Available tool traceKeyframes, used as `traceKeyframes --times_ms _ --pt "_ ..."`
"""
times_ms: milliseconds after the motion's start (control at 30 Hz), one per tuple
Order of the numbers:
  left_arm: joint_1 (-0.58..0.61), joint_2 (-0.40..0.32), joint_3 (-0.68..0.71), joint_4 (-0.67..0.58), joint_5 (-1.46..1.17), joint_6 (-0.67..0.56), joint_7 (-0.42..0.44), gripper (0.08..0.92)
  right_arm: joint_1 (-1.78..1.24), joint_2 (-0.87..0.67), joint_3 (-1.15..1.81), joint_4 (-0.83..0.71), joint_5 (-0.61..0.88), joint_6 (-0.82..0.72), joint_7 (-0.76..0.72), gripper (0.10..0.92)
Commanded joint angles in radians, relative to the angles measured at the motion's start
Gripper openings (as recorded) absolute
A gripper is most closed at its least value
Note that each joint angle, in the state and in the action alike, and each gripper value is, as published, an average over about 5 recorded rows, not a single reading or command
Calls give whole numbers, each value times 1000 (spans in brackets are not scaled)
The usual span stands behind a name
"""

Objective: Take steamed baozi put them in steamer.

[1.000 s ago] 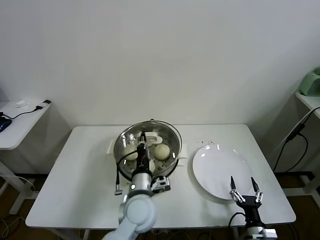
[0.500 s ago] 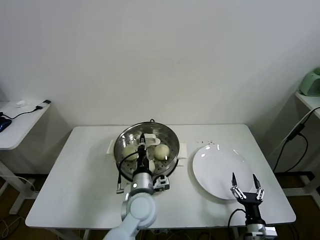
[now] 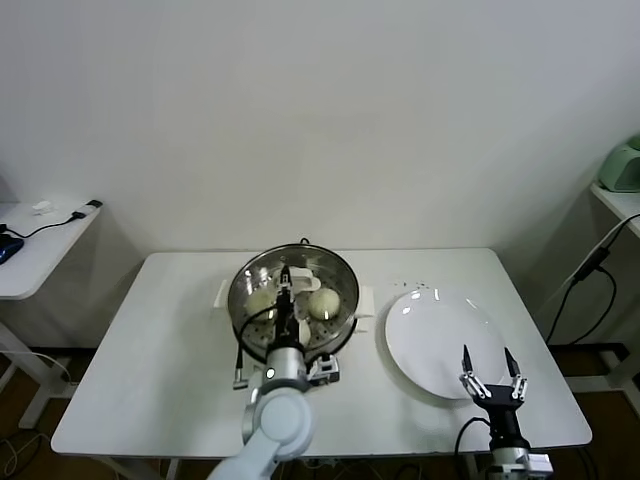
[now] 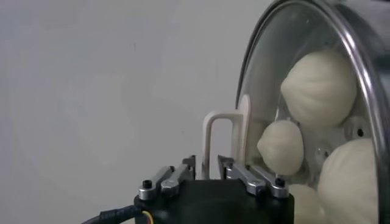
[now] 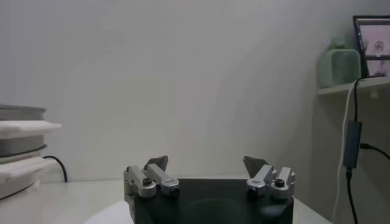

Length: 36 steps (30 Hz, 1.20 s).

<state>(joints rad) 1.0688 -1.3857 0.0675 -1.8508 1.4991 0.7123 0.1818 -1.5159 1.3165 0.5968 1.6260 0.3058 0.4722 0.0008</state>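
Two grippers face you: the right gripper (image 3: 490, 372), nearest, hangs at the table (image 3: 150, 380) front edge by the plate (image 3: 440, 335), fingers spread, empty. Beyond, your left gripper (image 3: 288, 300) is over the steamer (image 3: 340, 275), nearly closed, holding nothing. Four steamed baozi (image 4: 320, 85) lie inside

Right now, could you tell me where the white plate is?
In the head view, the white plate lies on the table's right half, just right of the steamer, with the right gripper at its near edge.
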Motion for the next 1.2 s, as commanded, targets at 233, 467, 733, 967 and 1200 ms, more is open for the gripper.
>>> traceKeyframes --times_ms 233,467,733,967,1200 --pt "130 57 -46 -272 -297 -152 -106 543 2 6 -17 11 1 -34 17 823" --pt "314 28 -288 -358 -910 -487 -376 742 -10 0 -21 28 2 -41 39 823" --pt "459 92 -761 -291 -1735 -782 -330 822 -17 -10 -20 65 -92 -85 55 823" --pt "494 185 -851 -100 -1918 -906 -210 823 -9 -13 -23 63 -98 -88 59 823" --pt "482 174 -821 84 -1869 -942 -171 823 1 -17 -26 48 -103 -123 59 823"
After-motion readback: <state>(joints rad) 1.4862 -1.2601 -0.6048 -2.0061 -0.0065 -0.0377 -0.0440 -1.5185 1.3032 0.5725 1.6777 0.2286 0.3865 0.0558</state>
